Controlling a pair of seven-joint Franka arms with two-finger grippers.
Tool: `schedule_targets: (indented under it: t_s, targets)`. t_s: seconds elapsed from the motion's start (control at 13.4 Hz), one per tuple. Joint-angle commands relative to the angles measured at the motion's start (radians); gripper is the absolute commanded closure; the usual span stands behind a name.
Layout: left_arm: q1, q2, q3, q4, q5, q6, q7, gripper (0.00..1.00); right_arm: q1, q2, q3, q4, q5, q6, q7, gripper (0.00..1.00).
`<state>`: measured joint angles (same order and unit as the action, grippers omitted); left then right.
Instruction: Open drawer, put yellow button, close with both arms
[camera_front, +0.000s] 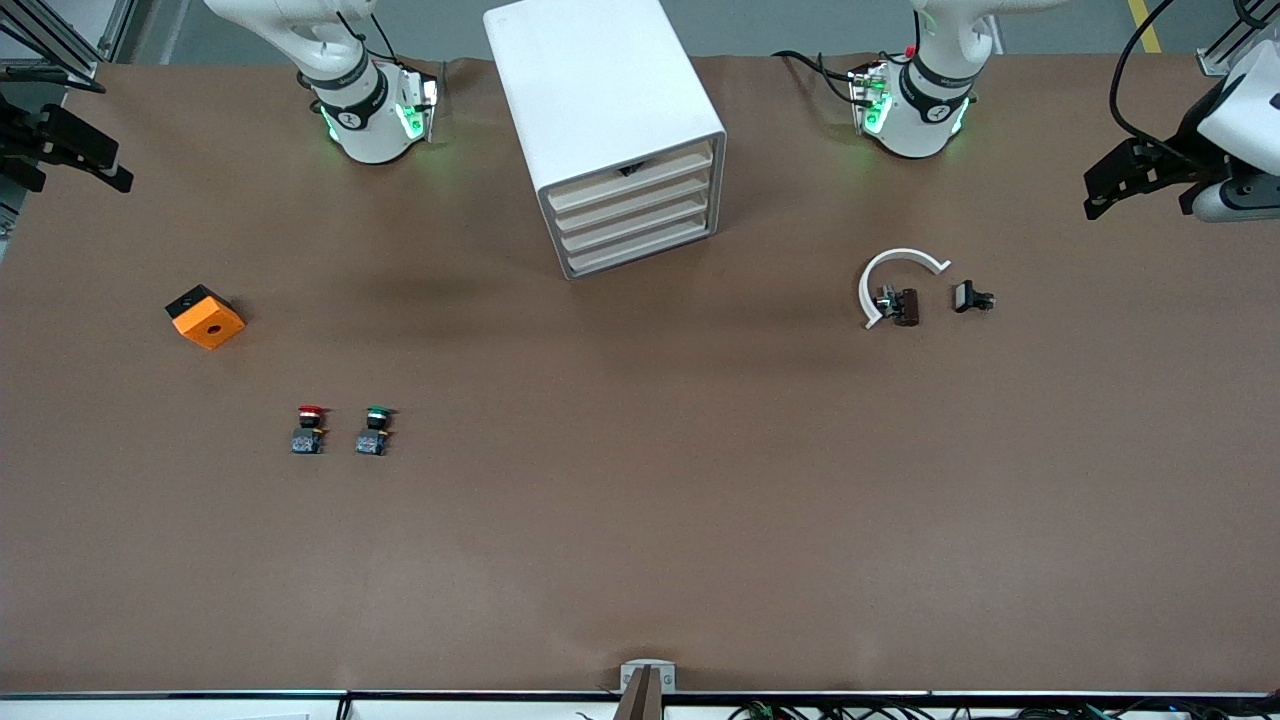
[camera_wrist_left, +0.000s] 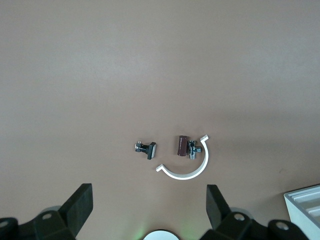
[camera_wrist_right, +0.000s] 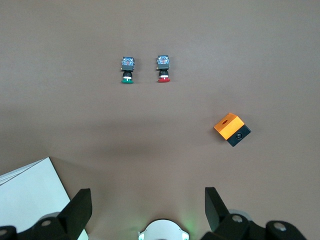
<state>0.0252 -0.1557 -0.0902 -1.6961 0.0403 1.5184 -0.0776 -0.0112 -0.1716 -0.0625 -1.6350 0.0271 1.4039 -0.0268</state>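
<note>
The white cabinet (camera_front: 600, 110) stands at the middle of the table near the arms' bases. Its uppermost drawer (camera_front: 640, 180) looks pushed in, level with the three below; a small dark spot shows at its top edge. The yellow button is in view. My left gripper (camera_front: 1125, 180) hangs open and empty over the left arm's end of the table; its wrist view shows its fingers (camera_wrist_left: 80, 202) wide apart. My right gripper (camera_front: 70, 150) hangs open and empty over the right arm's end; its fingers (camera_wrist_right: 80, 205) are also wide apart.
A red-capped button (camera_front: 310, 428) and a green-capped button (camera_front: 374, 430) stand side by side, nearer the front camera. The yellow button (camera_front: 205, 316) lies toward the right arm's end. A white curved piece (camera_front: 890, 275), a brown part (camera_front: 905, 305) and a black part (camera_front: 972, 297) lie toward the left arm's end.
</note>
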Motion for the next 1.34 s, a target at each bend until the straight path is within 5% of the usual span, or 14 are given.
schedule_targets:
  t_s: [0.0,1.27]
  targets:
    - [0.001,0.002,0.013,0.012,-0.014,0.019,0.03,0.0,-0.026,-0.011,0.02,-0.011,-0.025,0.01,0.004,0.0]
    - [-0.002,0.048,0.012,0.078,-0.016,-0.024,0.013,0.0,-0.023,-0.005,0.021,-0.016,0.027,0.073,0.008,0.0]
